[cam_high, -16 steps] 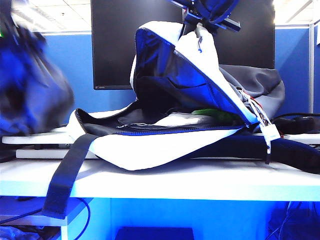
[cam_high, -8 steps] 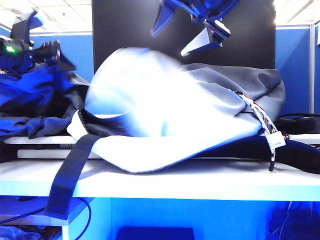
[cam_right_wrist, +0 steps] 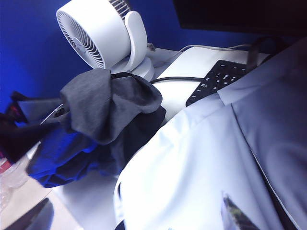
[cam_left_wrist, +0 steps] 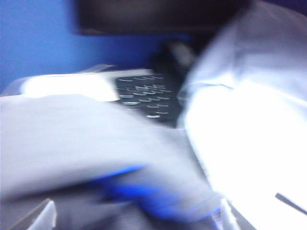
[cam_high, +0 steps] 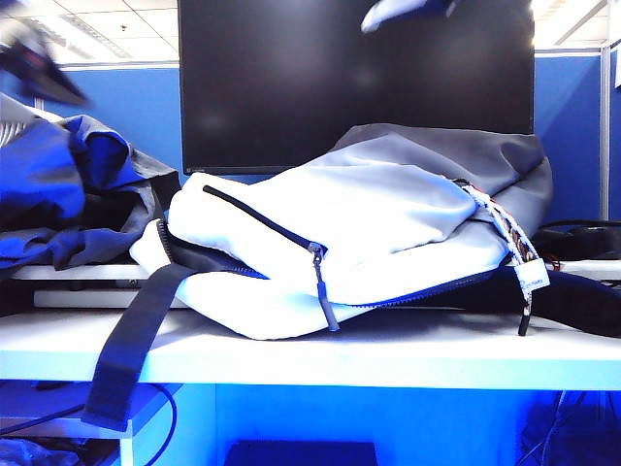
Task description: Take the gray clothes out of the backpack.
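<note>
The backpack (cam_high: 388, 233) is lying flat on the white table (cam_high: 320, 359), long axis running left to right, gray rear end toward the right. The gray clothes (cam_high: 82, 209) are resting outside it, just beside its left end. Both grippers, the left gripper (cam_high: 34, 68) and the right gripper (cam_high: 408, 10), are hanging above with jaws apart, blurred and partly cut off. The cord tag's (cam_high: 532, 277) writing is unreadable.

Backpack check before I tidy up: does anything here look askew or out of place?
The backpack lies slumped on its side, its black strap dangling off the table edge. The gray clothes sit crumpled beside it. Nothing looks damaged.
</note>
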`<state>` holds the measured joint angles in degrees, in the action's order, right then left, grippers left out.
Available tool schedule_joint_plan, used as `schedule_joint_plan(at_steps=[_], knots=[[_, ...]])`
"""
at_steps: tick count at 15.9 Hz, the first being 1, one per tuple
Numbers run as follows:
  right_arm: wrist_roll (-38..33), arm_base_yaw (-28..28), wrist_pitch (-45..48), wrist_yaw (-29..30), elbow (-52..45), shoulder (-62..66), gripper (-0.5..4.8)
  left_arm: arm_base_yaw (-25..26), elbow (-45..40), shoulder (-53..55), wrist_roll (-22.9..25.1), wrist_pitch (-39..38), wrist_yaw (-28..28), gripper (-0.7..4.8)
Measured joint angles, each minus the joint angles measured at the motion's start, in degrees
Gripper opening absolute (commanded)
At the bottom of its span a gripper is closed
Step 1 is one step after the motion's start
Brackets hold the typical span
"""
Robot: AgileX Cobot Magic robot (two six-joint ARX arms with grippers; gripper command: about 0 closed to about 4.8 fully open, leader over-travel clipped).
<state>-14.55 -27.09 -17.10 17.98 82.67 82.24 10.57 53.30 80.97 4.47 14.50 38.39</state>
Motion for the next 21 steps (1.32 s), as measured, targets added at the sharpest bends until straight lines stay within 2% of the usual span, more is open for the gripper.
schedule_joint_plan(at_steps=[2,5,6,8,9,10,11,13,14,16,17,18,19,21], knots=[[0.8,0.0,-2.6,-1.4,0.0,-3.9,4.79,3.8,0.0,-4.6,0.0,-7.2,0.0,4.79],[2.5,0.0,-8.0,-2.9,0.0,-7.9,4.79,5.0,0.0,-14.0,0.7,-17.9,2.6,4.79],[2.9,0.0,-9.7,-3.1,0.0,-9.3,4.79,5.0,0.0,-16.7,0.9,-19.7,3.1,4.20],[4.2,0.0,-15.1,-5.9,0.0,-14.1,4.79,6.2,0.0,-25.5,1.1,-19.5,3.7,1.19],[4.8,0.0,-17.6,-6.2,0.0,-16.3,4.61,7.8,0.0,-28.8,0.7,-19.4,4.4,0.44],[5.8,0.0,-19.3,-6.4,0.0,-18.0,3.53,8.3,0.0,-30.7,-0.2,-19.2,5.5,0.14],[8.2,0.0,-22.1,-6.3,0.0,-22.1,2.41,8.2,0.0,-33.4,-2.5,-18.1,10.2,0.13],[9.7,0.0,-24.6,-6.3,0.1,-26.5,1.01,4.9,0.0,-34.5,-8.2,-13.5,16.5,-0.06],[11.4,0.0,-26.1,-7.8,0.0,-30.4,0.39,-1.7,0.0,-34.5,-12.1,-12.5,18.4,-0.06],[13.0,0.0,-26.4,-12.5,0.0,-36.1,0.14,-16.5,0.0,-35.2,-13.0,-14.8,19.2,-0.06],[12.2,0.0,-27.0,-13.0,0.0,-38.9,0.07,-21.5,0.0,-35.8,-12.7,-16.8,19.1,-0.06],[11.9,0.0,-28.8,-13.0,0.0,-41.7,0.07,-26.2,0.0,-37.2,-11.5,-20.0,16.2,-0.06],[11.0,0.0,-30.0,-13.0,-0.2,-44.0,0.07,-28.9,-0.1,-39.8,-10.0,-23.6,12.0,-0.06],[7.2,0.0,-31.3,-12.3,-2.1,-49.0,0.07,-29.0,0.0,-45.7,-6.7,-29.1,4.0,-0.06]])
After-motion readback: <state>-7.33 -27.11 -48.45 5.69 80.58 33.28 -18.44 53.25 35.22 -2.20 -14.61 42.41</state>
